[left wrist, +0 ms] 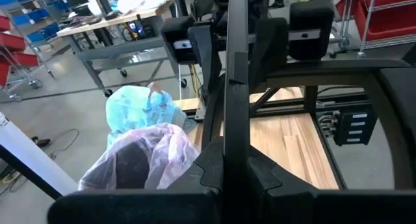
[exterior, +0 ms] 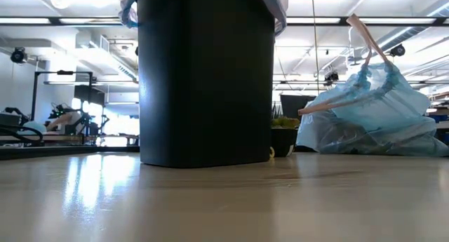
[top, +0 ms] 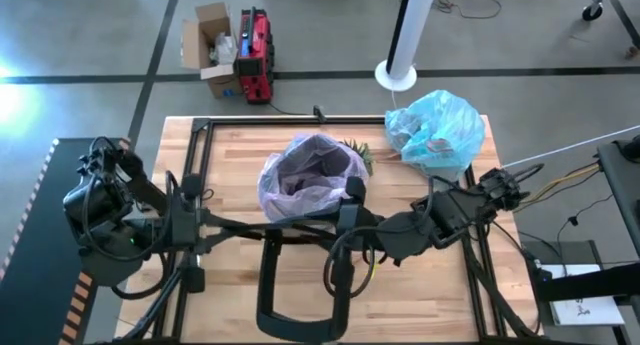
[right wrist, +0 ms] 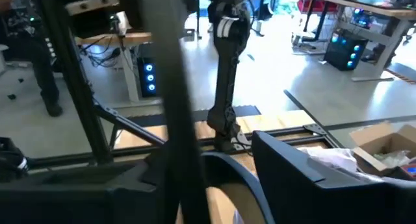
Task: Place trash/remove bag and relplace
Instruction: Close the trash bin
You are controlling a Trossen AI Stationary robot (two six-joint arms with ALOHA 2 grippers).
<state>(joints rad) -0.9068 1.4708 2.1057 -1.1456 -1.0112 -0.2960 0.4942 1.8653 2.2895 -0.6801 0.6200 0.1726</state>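
The light blue bag rests on its bottom at the table's far right, its pink drawstrings up, with trash showing through it. The black bin stands mid-table, and a pinkish-lilac liner is draped over its rim. My left gripper is shut and held high on the bin's near side, with a black frame in it. My right gripper is also raised there. Its fingers stand apart with the frame between them.
A small green potted plant stands between the bin and the blue bag. The black U-shaped frame is held up above the table's near edge. On the floor beyond the far edge are a cardboard box, a red case and a white post.
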